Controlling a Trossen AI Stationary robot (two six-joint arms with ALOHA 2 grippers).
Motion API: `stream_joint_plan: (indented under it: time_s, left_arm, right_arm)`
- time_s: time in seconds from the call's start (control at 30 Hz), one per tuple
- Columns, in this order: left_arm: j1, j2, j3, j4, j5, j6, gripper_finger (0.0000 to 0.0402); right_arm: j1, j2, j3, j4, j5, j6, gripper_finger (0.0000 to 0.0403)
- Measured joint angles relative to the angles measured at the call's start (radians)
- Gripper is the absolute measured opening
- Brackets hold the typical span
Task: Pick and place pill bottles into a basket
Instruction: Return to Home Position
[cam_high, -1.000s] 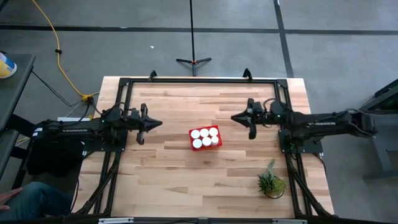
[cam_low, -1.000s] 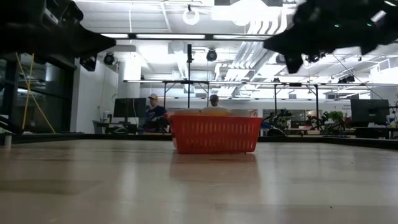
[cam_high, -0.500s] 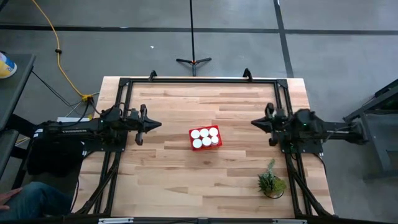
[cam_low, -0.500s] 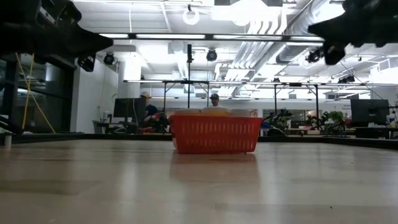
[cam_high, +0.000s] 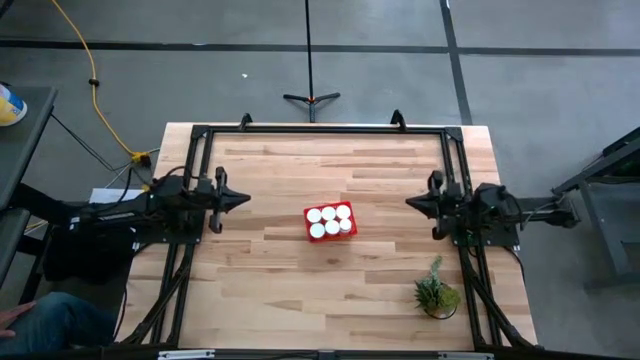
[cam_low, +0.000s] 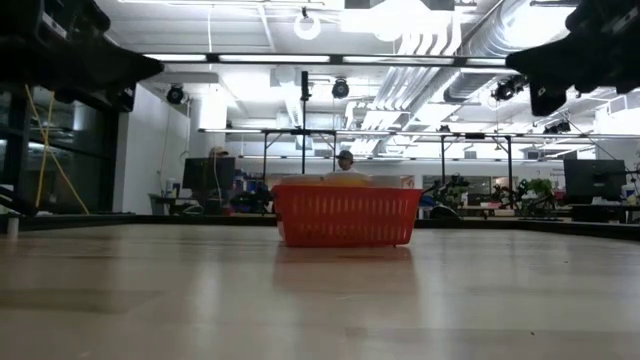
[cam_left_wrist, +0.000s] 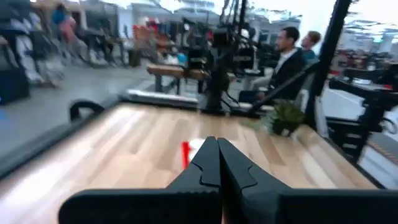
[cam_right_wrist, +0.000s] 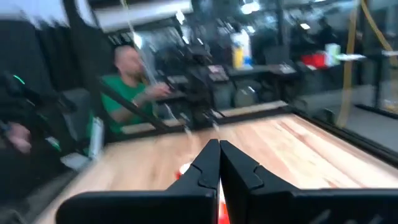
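The red latticed basket (cam_high: 331, 221) stands in the middle of the table, also in the low view (cam_low: 346, 216). Several pill bottles (cam_high: 327, 220) stand upright inside it, their round white caps up. My left gripper (cam_high: 246, 198) is shut and empty, above the table to the basket's left. My right gripper (cam_high: 409, 202) is shut and empty, above the table to the basket's right. The left wrist view shows the shut fingers (cam_left_wrist: 217, 163) with the basket (cam_left_wrist: 185, 153) beyond them. The right wrist view shows the same (cam_right_wrist: 219, 163).
A small green potted plant (cam_high: 436, 293) stands near the table's front right corner. A black frame (cam_high: 320, 130) runs round the table's edges. People sit in the room beyond the table (cam_left_wrist: 289, 57) (cam_right_wrist: 127, 87).
My right gripper has drawn back toward the table's right edge, away from the basket. My left gripper has drawn back a little toward the table's left edge. Both have stayed shut. The basket and bottles have not moved.
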Motion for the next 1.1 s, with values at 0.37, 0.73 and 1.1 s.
stream_joint_plan:
  time_s: [0.37, 0.73, 1.1]
  left_arm:
    - [-0.004, 0.001, -0.083, 0.097, 0.056, -0.083, 0.0023]
    - [-0.108, 0.000, -0.084, 0.060, -0.058, -0.006, 0.0023]
    - [-0.111, 0.000, -0.085, 0.058, -0.090, -0.026, 0.0028]
  right_arm:
    - [0.000, 0.002, -0.088, 0.125, 0.062, 0.021, 0.0000]
    - [0.000, 0.002, -0.088, 0.073, 0.058, 0.023, 0.0000]
    - [0.000, 0.002, -0.088, 0.067, 0.063, 0.022, 0.0000]
